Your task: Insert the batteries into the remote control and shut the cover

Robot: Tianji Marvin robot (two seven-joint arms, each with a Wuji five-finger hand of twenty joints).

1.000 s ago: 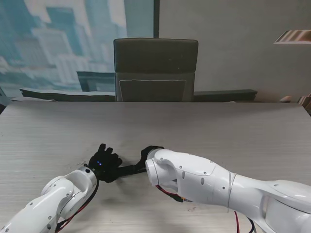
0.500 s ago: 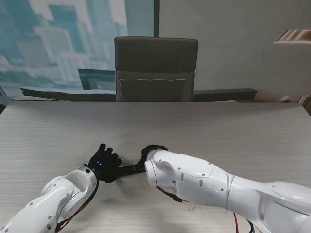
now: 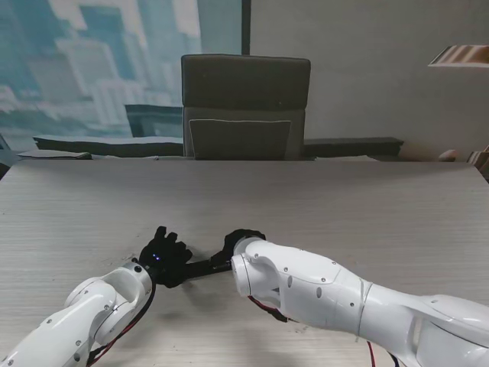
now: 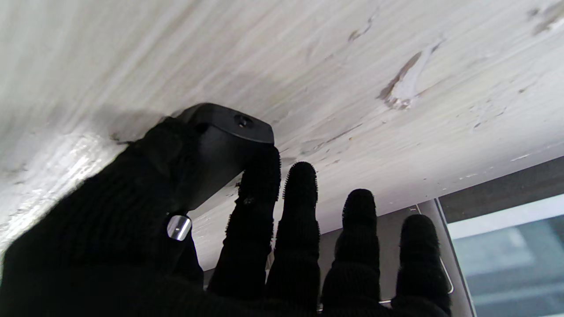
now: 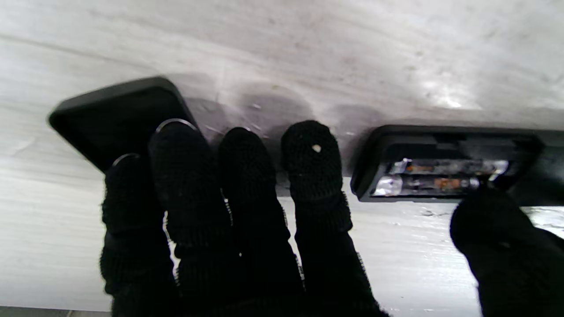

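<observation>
Remote (image 5: 445,165) is seen lying on the table (image 3: 344,206) between the two hands, its battery bay uncovered and facing up; two batteries (image 5: 434,176) are seated side by side in the bay; the cover (image 5: 119,119) lies flat on the table just beside the remote's end, apart from it. In the stand view the remote (image 3: 205,266) is shown as a dark bar bridging the gloved hands near the table's near edge. One end of the remote (image 4: 224,141) is clamped by the left hand (image 4: 185,220) between thumb and forefinger, the other fingers being spread and straight. The right hand (image 5: 238,211) is held with fingers apart; two fingertips (image 5: 176,145) are laid on the cover's edge, while the thumb (image 5: 498,229) is set by the remote's side. A chair (image 3: 244,107) is seen beyond the table.
</observation>
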